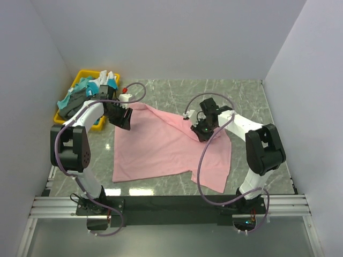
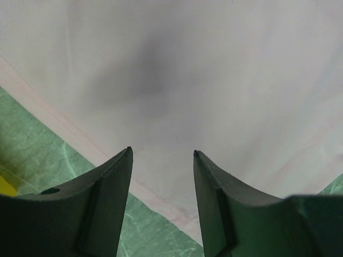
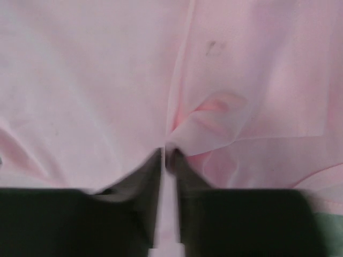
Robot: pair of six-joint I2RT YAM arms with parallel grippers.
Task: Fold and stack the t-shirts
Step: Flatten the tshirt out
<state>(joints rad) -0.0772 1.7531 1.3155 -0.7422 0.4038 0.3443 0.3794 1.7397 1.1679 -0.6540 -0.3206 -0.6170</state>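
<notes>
A light pink t-shirt (image 1: pixel 161 150) lies spread out, partly creased, on the green marble table (image 1: pixel 177 91). My left gripper (image 1: pixel 124 124) hovers open over the shirt's upper left edge. In the left wrist view its fingers (image 2: pixel 162 152) straddle the hem of the pink cloth (image 2: pixel 214 80) with nothing between them. My right gripper (image 1: pixel 199 134) is at the shirt's upper right part. In the right wrist view its fingers (image 3: pixel 167 152) are shut on a pinched ridge of the pink cloth (image 3: pixel 96 80), with creases running into the tips. Teal (image 1: pixel 67 101), dark grey (image 1: pixel 77 98) and white (image 1: pixel 104 78) t-shirts lie heaped in the bin.
A yellow plastic bin (image 1: pixel 83 73) stands at the back left against the wall, just behind the left arm. White walls close in the table on three sides. A black rail runs along the near edge. Bare green table (image 2: pixel 32 155) shows left of the hem.
</notes>
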